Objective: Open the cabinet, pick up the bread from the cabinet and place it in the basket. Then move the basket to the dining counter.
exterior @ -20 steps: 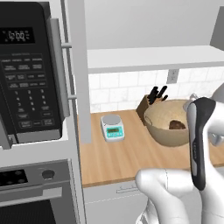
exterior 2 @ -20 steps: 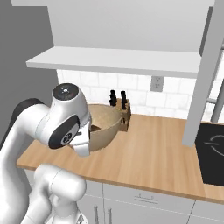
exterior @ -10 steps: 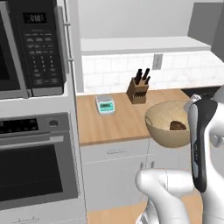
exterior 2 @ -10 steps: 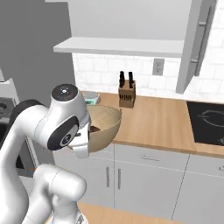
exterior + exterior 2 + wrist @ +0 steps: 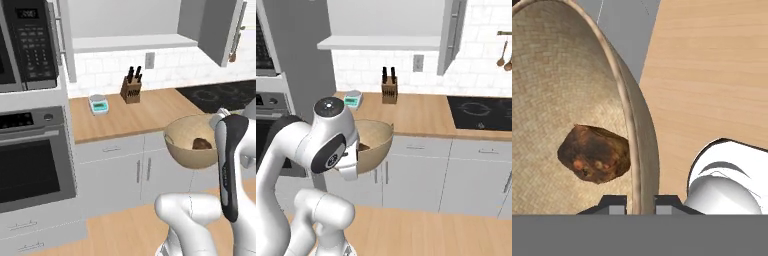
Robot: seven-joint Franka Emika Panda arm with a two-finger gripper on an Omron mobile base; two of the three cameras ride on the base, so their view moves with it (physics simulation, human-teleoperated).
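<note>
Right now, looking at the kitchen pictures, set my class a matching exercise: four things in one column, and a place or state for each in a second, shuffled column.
Things:
1. bread
2. basket
3. knife block
4. kitchen scale

Places or states:
A. stands on the counter against the white tile wall
B. held off the counter, its rim between the hand's fingers
C. lies inside the basket
D. sits on the counter nearest the oven

Pairs: 1-C, 2-B, 3-A, 4-D
</note>
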